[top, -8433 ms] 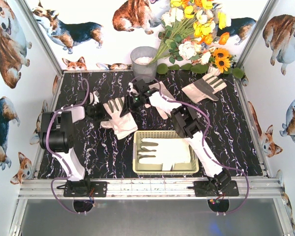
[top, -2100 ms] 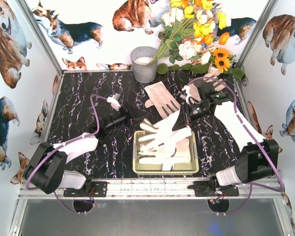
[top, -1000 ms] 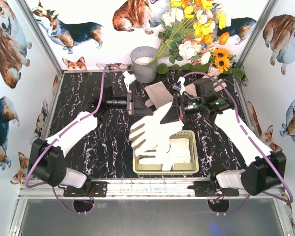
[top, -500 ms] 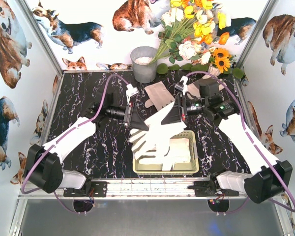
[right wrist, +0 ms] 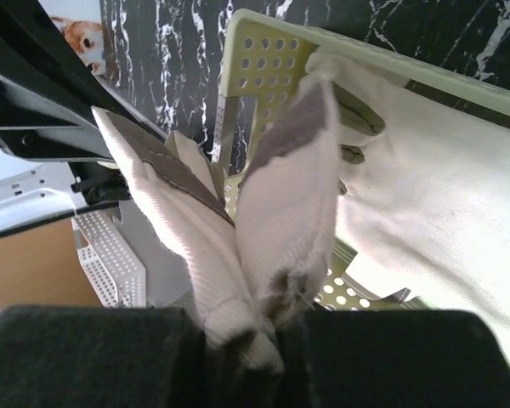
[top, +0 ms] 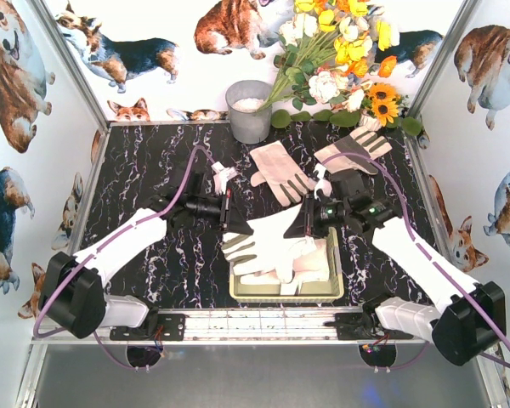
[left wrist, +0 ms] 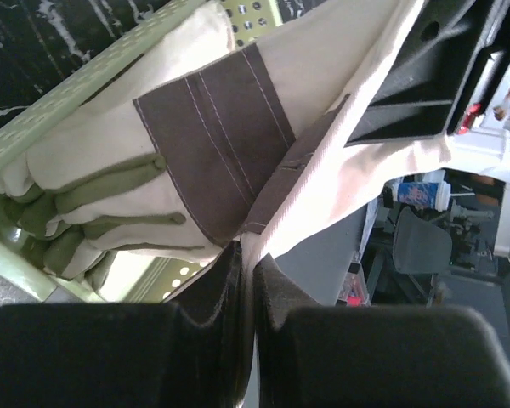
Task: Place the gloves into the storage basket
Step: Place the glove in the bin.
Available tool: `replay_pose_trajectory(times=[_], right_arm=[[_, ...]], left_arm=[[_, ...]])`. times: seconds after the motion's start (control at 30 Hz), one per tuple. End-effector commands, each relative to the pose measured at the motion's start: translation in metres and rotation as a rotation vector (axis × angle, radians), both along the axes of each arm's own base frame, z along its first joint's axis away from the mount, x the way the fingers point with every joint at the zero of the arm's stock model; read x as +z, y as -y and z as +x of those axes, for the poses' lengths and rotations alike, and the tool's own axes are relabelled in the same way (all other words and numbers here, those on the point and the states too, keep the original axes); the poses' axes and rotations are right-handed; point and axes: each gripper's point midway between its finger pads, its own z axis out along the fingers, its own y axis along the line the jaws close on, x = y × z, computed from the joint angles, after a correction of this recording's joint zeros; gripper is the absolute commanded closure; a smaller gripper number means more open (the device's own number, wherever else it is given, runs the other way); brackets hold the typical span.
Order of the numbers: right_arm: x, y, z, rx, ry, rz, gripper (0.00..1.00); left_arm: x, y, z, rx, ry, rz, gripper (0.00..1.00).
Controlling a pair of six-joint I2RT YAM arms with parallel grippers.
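White fabric hangs between my two grippers over the storage basket [top: 285,296]: the held glove [top: 268,242] stretches from my left gripper [left wrist: 248,255] across to my right gripper [right wrist: 253,336], its fingers drooping toward the basket's left end. My left gripper is closed on a thin edge of the cloth, its black pads nearly meeting with only fabric between them. My right gripper is clamped too, with a bunched fold of white cloth and dark patch squeezed between its fingers. From my left wrist the dark palm patch faces the camera. The basket gloves [top: 314,270] lie piled below the held glove, though I cannot tell whether it touches them. Two more lie flat on the black marbled table [top: 144,161]: the near glove [top: 279,172] just beyond my grippers, and the far glove [top: 353,151] close to the flowers [top: 340,59]
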Motion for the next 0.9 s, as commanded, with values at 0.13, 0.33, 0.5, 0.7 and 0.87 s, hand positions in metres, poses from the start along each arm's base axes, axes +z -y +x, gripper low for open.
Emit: replay_pose_trajectory(times=[0.13, 0.33, 0.5, 0.7, 0.87], right_arm=[[-0.028, 0.013, 0.004, -0.124, -0.011, -0.071, 1.00], [-0.007, -0.008, -0.006, -0.067, -0.012, 0.097, 1.00], [0.012, -0.016, -0.012, -0.031, -0.001, 0.189, 1.00], [-0.001, -0.018, -0.020, -0.008, -0.057, 0.201, 1.00], [-0.028, -0.005, -0.016, -0.079, -0.072, 0.087, 1.00]], left_arm=[[-0.021, -0.025, 0.015, 0.093, -0.009, 0.230, 1.00], [0.009, -0.025, 0.010, 0.082, -0.008, 0.214, 1.00], [0.031, -0.029, -0.003, 0.068, -0.023, 0.211, 1.00], [0.051, -0.030, -0.019, 0.051, -0.084, 0.184, 1.00], [0.051, -0.029, -0.019, 0.041, -0.106, 0.185, 1.00]])
